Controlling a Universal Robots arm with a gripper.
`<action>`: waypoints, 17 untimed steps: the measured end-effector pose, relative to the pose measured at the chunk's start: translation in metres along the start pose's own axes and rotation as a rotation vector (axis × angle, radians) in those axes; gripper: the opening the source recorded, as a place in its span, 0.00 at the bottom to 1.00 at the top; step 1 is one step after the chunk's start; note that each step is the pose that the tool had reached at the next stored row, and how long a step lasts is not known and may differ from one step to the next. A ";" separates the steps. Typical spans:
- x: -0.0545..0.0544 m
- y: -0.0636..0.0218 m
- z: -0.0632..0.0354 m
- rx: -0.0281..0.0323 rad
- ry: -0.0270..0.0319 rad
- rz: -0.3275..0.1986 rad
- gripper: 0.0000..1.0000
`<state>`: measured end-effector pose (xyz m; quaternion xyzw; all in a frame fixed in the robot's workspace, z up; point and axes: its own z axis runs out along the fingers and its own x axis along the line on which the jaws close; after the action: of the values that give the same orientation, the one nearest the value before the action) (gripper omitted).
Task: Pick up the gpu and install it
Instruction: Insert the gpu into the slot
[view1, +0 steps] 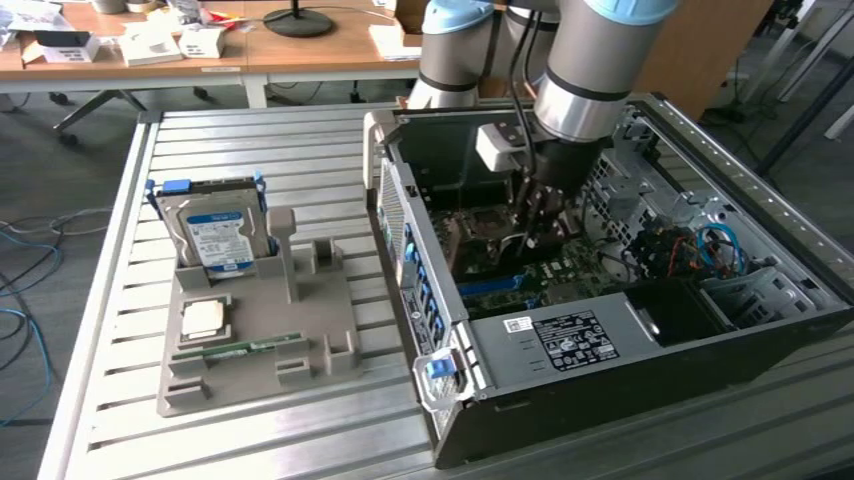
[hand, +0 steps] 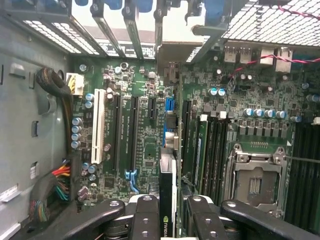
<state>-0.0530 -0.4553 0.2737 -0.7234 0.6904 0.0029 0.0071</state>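
Gripper (hand: 167, 214) inside the open computer case (view1: 514, 420), fingers (hand: 146, 217) pinching the gpu (hand: 167, 182) edge-on, over the motherboard (hand: 145, 145) expansion slots

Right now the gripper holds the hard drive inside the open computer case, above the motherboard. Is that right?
No. The gripper holds the gpu, not the hard drive, inside the open computer case, above the motherboard; the wrist view shows the dark card between its fingers.
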 end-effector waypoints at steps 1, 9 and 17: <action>0.000 0.0009 0.0002 0.0002 -0.0001 0.000 0.26; 0.000 0.0053 0.0008 0.0004 0.0000 0.000 0.26; 0.000 0.0108 0.0022 0.0004 0.0000 0.000 0.26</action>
<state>-0.0638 -0.4553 0.2714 -0.7234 0.6904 0.0028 0.0072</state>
